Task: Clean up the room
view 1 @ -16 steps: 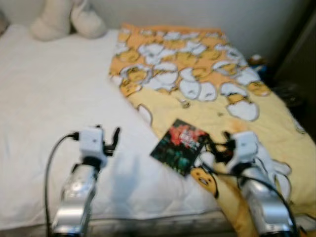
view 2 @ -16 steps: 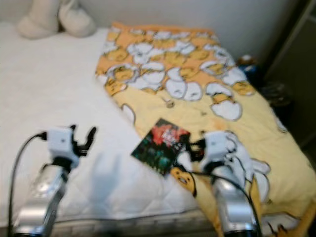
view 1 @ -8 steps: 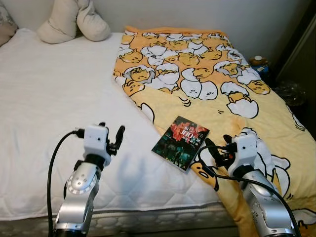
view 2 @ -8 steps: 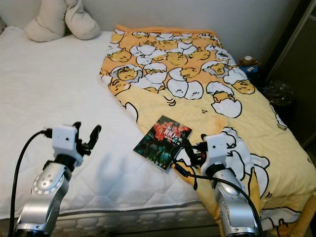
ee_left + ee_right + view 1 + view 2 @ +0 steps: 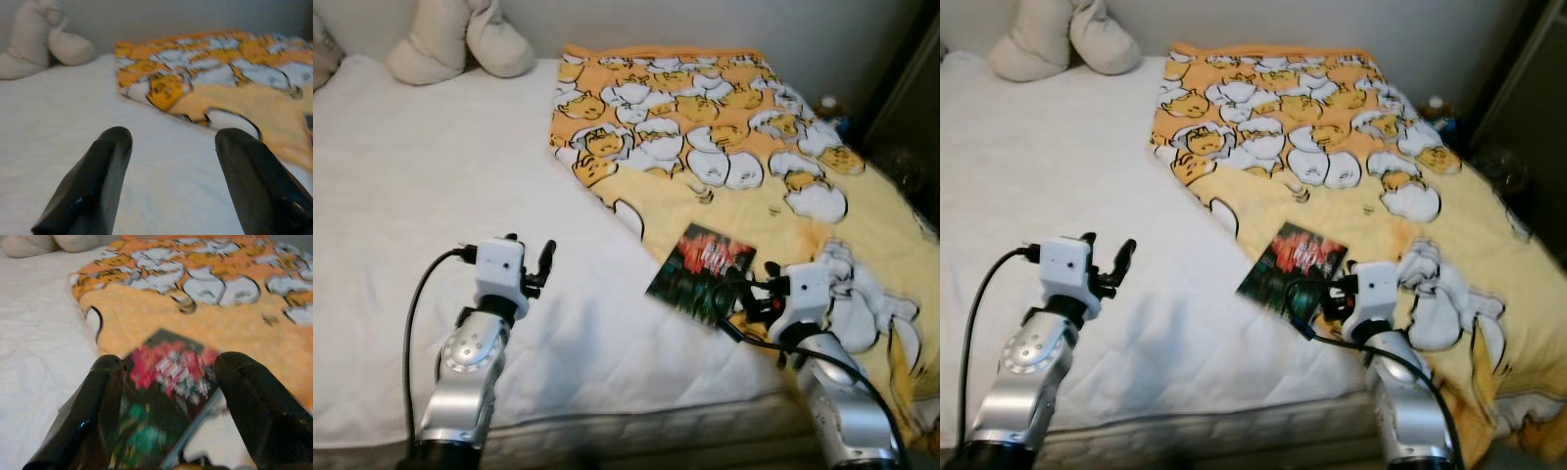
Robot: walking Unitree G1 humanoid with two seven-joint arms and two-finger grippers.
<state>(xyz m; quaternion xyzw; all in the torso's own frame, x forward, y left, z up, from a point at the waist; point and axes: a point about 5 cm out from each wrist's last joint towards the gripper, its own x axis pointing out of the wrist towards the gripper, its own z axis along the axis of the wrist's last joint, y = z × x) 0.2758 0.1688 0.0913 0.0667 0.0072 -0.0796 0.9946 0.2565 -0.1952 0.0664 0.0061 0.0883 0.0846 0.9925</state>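
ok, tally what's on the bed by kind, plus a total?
Book: 1, lying at the edge of the blanket
Patterned yellow blanket: 1
Cream pillows: 2, at the head of the bed
Total: 4

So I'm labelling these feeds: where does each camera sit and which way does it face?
Left eye, right eye: on the head, looking forward and down at the bed; both silver arms show.
Left wrist: looks along the left gripper, fingers apart, across the sheet to the yellow blanket and pillows.
Right wrist: looks along the right gripper, fingers apart, at the book.
All share the blanket.
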